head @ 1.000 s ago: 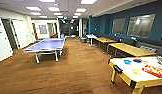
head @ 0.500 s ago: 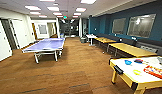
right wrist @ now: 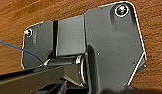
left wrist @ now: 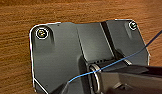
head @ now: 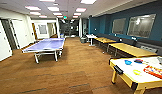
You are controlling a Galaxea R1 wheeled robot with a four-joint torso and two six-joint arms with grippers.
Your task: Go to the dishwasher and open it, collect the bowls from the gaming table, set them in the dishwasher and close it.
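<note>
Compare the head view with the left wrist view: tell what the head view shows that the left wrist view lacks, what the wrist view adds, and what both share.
Head view: a room with a blue table-tennis table, yellow-topped tables along a teal wall, and the white-topped gaming table bearing a blue bowl, a dark bowl and game boxes. Left wrist view: the robot's dark plate and a thin blue cable, close up. Both: the brown wood-look floor.

The gaming table (head: 137, 75) has a white top on yellow sides and legs. On it sit a bright blue bowl (head: 128, 62), a dark bowl (head: 138, 60) and a red box (head: 154, 71). The table-tennis table (head: 45, 45) is purple-blue. The floor (head: 72, 70) is brown wood grain, the far wall (head: 102, 23) teal.
</note>
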